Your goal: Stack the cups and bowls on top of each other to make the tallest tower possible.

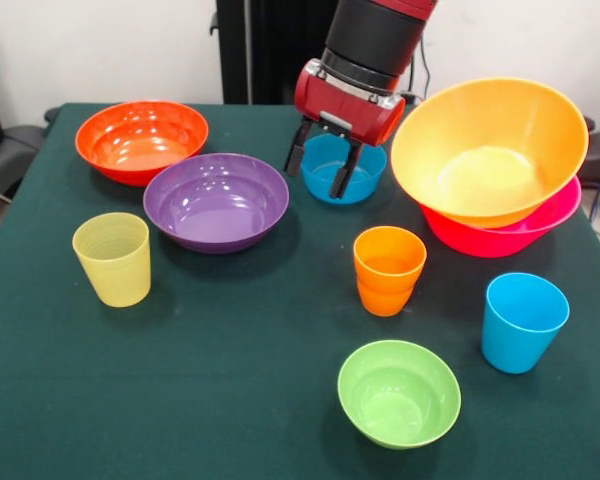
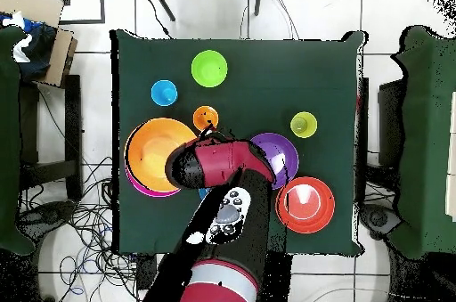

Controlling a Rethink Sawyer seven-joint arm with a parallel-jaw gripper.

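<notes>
My gripper is open and hangs nearer the camera than the small blue bowl at the table's far side. In the front view one finger shows outside the bowl's left rim and the other in front of the bowl. The large orange bowl lies tilted in the hot pink bowl to the right. The purple bowl and red-orange bowl stand left. The orange cup looks nested in a second cup. The pale yellow-green cup, sky blue cup and lime green bowl stand apart nearer the camera. In the overhead view the gripper's body is visible.
The dark green table carries everything. In the overhead view, chairs stand at the table's left and right sides, and cables lie on the tiled floor.
</notes>
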